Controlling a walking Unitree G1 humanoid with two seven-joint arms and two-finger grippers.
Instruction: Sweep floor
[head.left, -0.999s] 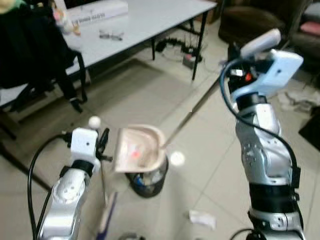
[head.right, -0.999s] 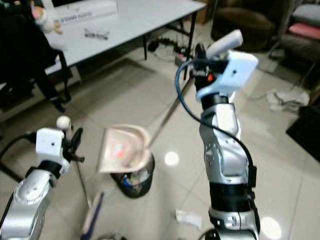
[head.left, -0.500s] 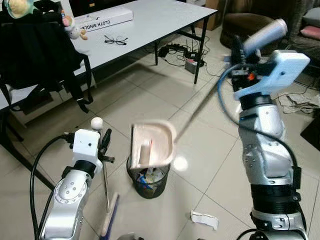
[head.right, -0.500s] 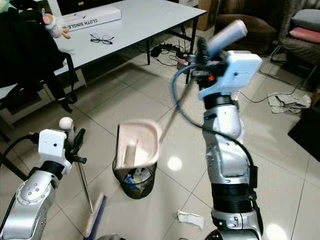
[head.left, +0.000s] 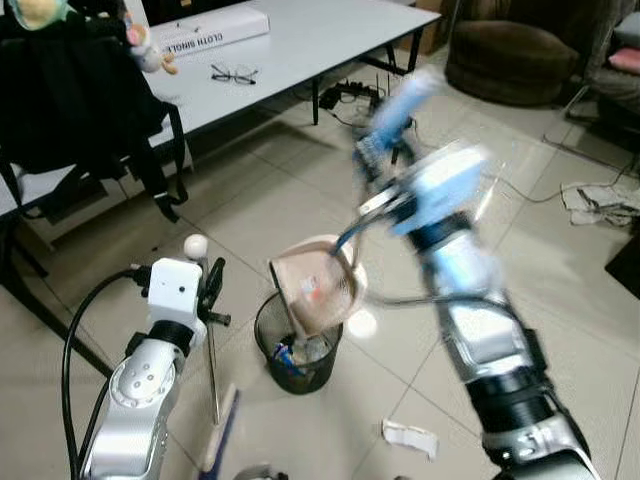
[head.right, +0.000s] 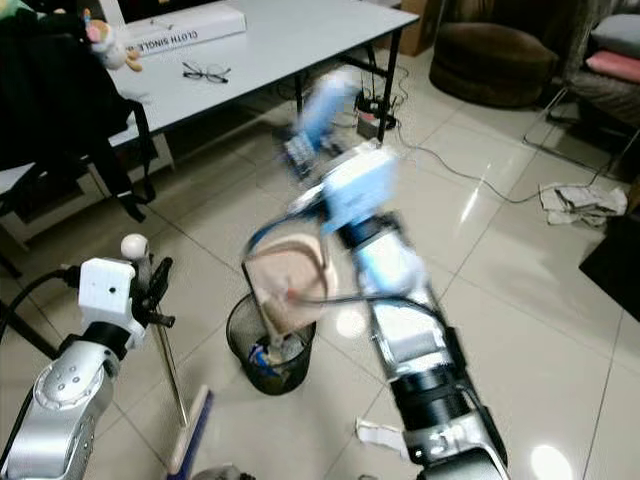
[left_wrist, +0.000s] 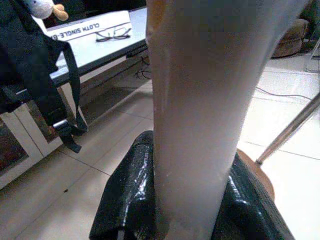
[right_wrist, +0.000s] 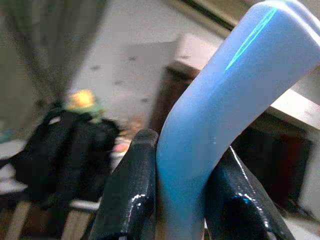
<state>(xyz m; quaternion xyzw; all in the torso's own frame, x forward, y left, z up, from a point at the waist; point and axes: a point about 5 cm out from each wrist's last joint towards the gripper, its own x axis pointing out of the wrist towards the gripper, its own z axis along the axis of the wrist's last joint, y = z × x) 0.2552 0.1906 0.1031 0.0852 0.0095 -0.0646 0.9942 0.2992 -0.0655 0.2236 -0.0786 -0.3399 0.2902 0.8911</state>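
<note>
white box (head.left: 205, 32) lettered "cloth single"

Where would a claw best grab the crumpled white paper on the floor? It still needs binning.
Judging by its pose, take the white paper at its raised, curled edge, coming straight down from above. It lies low on the tile beside the trash bin, so a side approach would likely just push it.

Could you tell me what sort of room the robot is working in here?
Probably a lived-in workroom or home office: a long white table carries glasses and a labelled box, a black backpack hangs nearby, and a wire wastebasket stands on the tiled floor.
</note>
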